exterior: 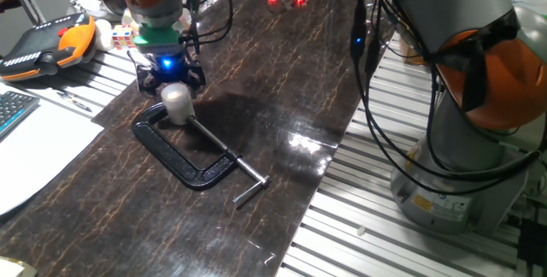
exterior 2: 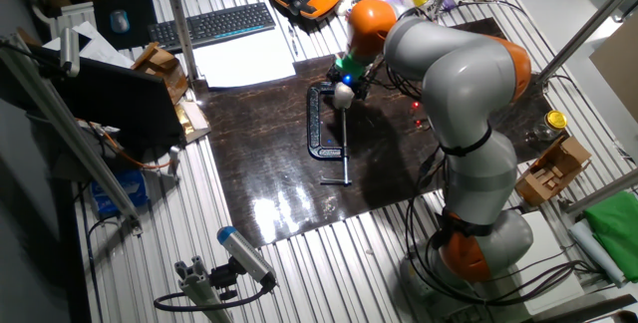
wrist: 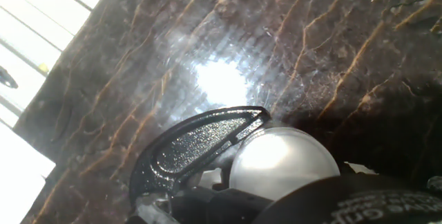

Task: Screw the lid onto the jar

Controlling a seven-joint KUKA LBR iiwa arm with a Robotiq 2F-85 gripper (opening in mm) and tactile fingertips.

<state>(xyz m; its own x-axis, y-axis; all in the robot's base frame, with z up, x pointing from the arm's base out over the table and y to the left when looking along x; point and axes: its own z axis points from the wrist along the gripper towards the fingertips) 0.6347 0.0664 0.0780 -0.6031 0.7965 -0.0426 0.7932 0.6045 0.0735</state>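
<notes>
- Jaws (exterior: 175, 85) are sitting low over the whitish jar (exterior: 178, 102); whether they are gripping it, I cannot tell.
- Jar is standing inside the black C-clamp (exterior: 192, 153) on the tabletop (exterior: 282, 80).

Dark veined mat (exterior: 256, 72) (glossy) on slatted table (exterior: 359, 226) — bears black C-clamp (exterior: 184, 153).

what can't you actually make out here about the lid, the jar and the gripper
- Lid versus jar: in one fixed view the whitish shape under the gripper reads as one blob; no seam shows.
- Gripper jaws: in the hand view they are cut off by the bottom edge; but they are open.
- Other fixed view: the jar is too small to read.
- Clamp and jar: side by side in the hand view; contact is unclear.
</notes>
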